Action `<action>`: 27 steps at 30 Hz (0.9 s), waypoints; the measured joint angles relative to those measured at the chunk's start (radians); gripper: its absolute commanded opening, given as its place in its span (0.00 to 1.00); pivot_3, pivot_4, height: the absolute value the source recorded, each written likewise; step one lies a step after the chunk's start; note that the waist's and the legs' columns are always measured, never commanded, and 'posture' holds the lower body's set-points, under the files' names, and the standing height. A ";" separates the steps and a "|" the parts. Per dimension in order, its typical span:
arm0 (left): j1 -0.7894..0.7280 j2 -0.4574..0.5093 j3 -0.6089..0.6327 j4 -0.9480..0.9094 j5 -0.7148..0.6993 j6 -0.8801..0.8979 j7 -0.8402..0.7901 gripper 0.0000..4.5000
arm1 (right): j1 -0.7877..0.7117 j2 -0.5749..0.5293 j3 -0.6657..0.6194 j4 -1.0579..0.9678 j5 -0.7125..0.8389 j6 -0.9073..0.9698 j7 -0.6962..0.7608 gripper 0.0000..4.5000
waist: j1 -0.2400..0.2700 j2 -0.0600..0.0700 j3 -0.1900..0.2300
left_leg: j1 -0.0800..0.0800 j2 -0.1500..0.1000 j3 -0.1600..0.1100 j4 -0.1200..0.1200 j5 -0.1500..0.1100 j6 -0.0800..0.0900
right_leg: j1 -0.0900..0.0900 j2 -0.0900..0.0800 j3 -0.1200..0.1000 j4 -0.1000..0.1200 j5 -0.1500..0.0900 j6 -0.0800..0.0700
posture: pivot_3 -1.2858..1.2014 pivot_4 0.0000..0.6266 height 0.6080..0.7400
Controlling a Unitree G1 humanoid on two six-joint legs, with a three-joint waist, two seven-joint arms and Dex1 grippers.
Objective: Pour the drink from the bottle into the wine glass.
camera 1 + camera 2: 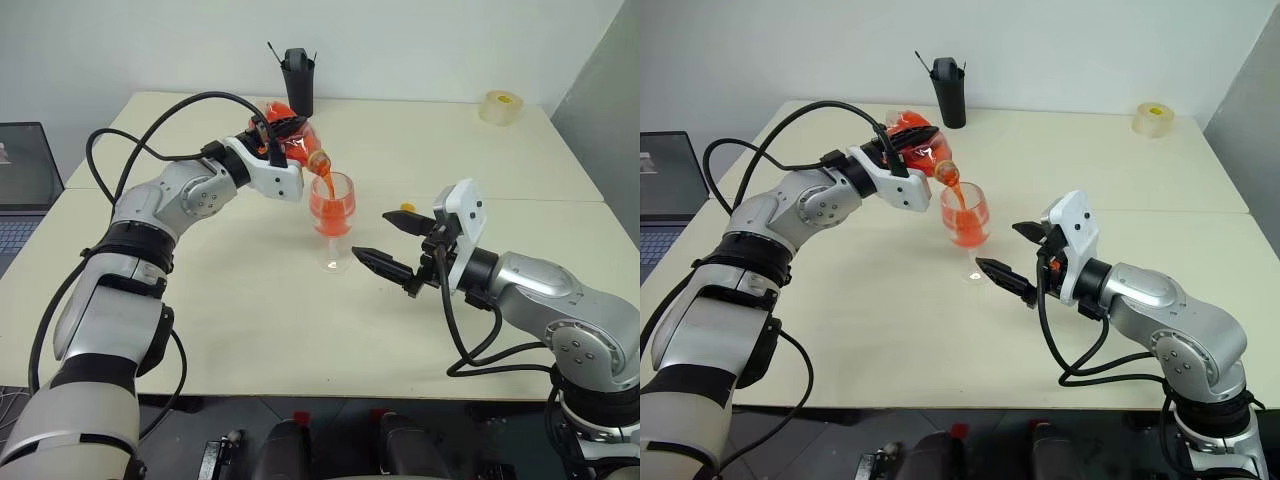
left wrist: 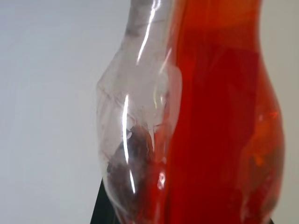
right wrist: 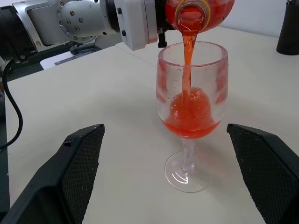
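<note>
Red-orange translucent drink (image 1: pixel 331 207) runs in a thin stream from the small clear ribbed plastic bottle (image 1: pixel 290 142) into the clear stemmed wine glass (image 1: pixel 333 222), head views. My left gripper (image 1: pixel 283 135) is clamped tight on the bottle, tipped mouth-down over the rim. The glass stands upright near the middle of the cream table (image 1: pixel 250 320). My right gripper (image 1: pixel 392 243) sits just beside the glass, jaws spread wide, holding nothing. A black pen holder (image 1: pixel 298 80) stands at the far edge.

Left wrist view: bottle wall close up, drink against one side, one dark finger (image 2: pixel 133 163) behind the plastic.

Right wrist view: stream lands in the bowl, about a third full; my two black fingers (image 3: pixel 74 175) flank the foot, apart from it.
</note>
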 measured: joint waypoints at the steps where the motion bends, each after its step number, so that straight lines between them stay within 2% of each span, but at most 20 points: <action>1: 0.000 0.001 0.000 0.003 0.002 0.000 0.001 0.19 | 0.000 0.001 0.000 0.000 -0.001 0.000 0.002 1.00 | 0.000 0.000 0.000 | 0.000 0.000 0.000 0.000 0.000 0.000 | 0.000 0.000 0.000 0.000 0.000 0.000 | 0.52 0.24 1.00; 23: -0.002 0.016 0.000 0.006 0.013 0.002 0.002 0.19 | -0.012 0.017 0.006 0.032 -0.041 -0.002 0.019 1.00 | 0.000 0.000 0.000 | 0.000 0.000 0.000 0.000 0.000 -0.001 | 0.000 0.000 0.000 0.000 0.000 0.000 | 0.52 0.24 1.00; 27: -0.001 0.008 0.012 0.008 -0.034 0.011 -0.020 0.19 | -0.014 0.017 0.010 0.036 -0.042 -0.002 0.031 1.00 | 0.000 0.000 0.000 | 0.000 0.000 0.000 0.000 0.001 -0.001 | 0.000 0.000 0.000 0.000 0.000 0.000 | 0.52 0.24 1.00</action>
